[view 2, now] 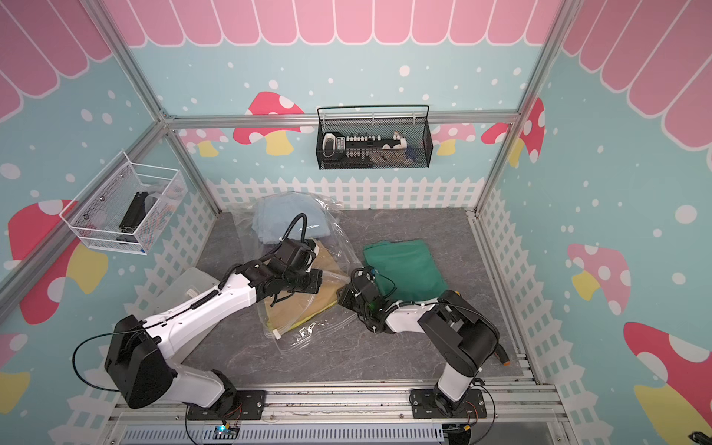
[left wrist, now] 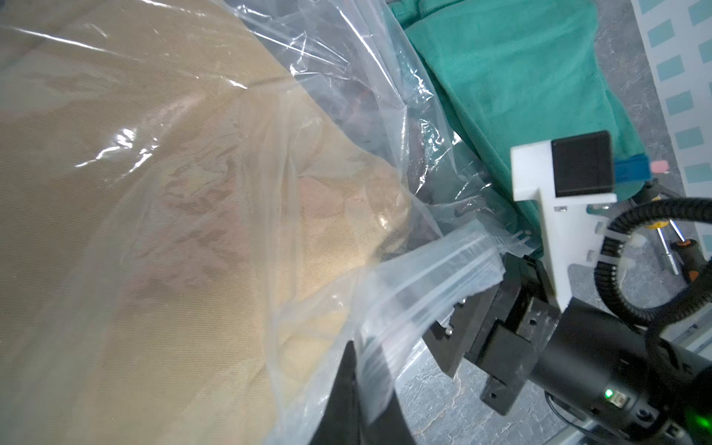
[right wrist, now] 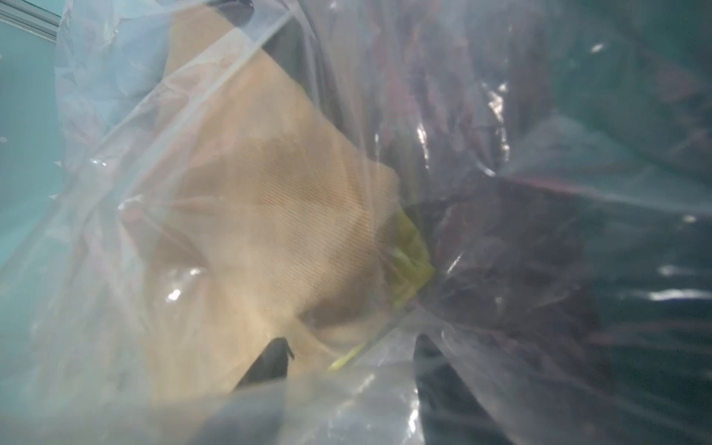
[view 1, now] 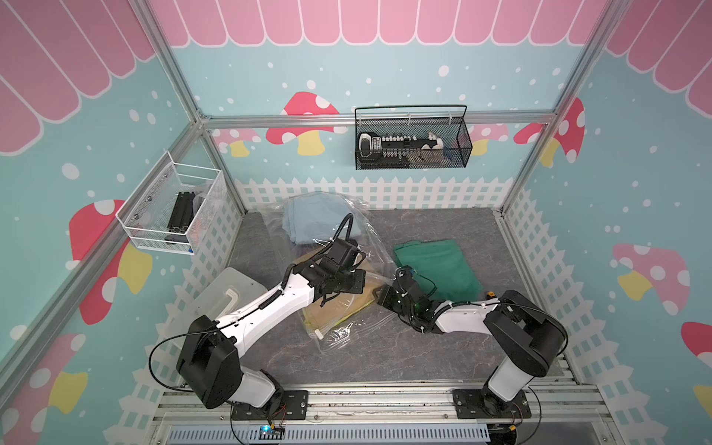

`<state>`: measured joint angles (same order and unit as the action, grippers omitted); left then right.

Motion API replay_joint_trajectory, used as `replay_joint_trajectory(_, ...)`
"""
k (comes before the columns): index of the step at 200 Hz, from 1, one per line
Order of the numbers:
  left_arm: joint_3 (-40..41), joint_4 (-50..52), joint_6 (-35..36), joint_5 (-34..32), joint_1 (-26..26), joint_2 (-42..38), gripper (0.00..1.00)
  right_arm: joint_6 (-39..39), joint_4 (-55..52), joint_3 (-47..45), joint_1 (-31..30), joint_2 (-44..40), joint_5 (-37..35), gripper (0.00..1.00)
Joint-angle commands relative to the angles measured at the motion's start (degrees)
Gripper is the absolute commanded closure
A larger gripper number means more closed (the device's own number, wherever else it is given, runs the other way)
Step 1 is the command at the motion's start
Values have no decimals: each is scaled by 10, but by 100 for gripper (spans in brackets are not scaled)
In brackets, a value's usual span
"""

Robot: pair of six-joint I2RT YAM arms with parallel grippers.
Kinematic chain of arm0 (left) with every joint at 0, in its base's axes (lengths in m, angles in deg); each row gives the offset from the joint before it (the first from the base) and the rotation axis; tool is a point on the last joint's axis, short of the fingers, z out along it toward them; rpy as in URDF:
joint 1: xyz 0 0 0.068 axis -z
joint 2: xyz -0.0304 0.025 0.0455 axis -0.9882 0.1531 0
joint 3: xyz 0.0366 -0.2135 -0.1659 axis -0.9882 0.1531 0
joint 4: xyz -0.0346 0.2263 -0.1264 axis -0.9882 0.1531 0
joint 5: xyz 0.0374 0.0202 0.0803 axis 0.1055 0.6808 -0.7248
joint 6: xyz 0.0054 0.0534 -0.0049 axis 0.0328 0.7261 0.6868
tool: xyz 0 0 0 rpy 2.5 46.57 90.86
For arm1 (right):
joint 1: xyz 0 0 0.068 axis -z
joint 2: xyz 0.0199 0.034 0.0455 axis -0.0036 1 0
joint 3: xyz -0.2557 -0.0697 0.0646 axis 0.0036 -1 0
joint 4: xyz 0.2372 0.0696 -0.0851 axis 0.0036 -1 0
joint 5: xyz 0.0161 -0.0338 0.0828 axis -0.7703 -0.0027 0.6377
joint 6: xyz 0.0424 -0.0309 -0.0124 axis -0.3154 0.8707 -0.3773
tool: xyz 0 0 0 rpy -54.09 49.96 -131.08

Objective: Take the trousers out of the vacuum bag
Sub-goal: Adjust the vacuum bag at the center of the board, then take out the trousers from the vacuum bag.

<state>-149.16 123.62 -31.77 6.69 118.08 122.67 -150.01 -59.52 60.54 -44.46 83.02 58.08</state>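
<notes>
Pinched the ridged zip lip of the vacuum bag (left wrist: 424, 277) in the left jaws, shut right down on the film, apparently to hold the mouth up and open. Had the right jaws parted roughly halfway at that same mouth, astride a corner of the tan trousers (right wrist: 277, 215); could not make out any real grip on cloth or film through the plastic over the lens. Judged this the reach-in for the next pair. Found the tan trousers lying inside the bag, a firm twill fold, with a thin yellow pair (right wrist: 410, 254) peeping out beneath and the dark grey table top beside it, blurred behind the film. Saw the light blue trousers (view 1: 319, 219) bunched softly at the far end, also under plastic. Noted the dark green trousers (view 1: 437, 266) already out, laid flat on the table (view 1: 424, 358) just beside the bag's open side, clear of the work. Took the bag for thin, crinkly, glossy stuff, slack and likely to slip or sag over the cloth, hence the pinch on the stiffer ribbed edge. Spotted its small white slider clip (view 1: 318, 333) at the near corner, and a translucent hard box (view 1: 227, 293) lying idle beside the left arm
</notes>
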Motion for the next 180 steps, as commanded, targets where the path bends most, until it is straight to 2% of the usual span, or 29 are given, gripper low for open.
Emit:
replay_joint_trajectory(1, 4, -14, -2, 3, 3, -16, 100, -11, 32, 22, 2, 20, -7, 45)
replay_joint_trajectory(36, 8, -16, -3, 3, 3, -14, 100, 0, 41, 38, 3, 36, 6, 53)
replay_joint_trajectory(100, 6, 10, 4, -1, 3, -35, 100, 17, 7, 49, 4, 1, 23, 83)
replay_joint_trajectory(125, 10, 28, 6, -7, 4, -62, 82, 19, -6, 52, 3, -20, 26, 92)
replay_joint_trajectory(151, 21, 53, 9, -5, 18, -108, 65, 19, -34, 64, 3, -39, 31, 95)
replay_joint_trajectory(180, 35, 79, 11, -25, 84, -155, 59, 37, -61, 77, 3, -53, 37, 96)
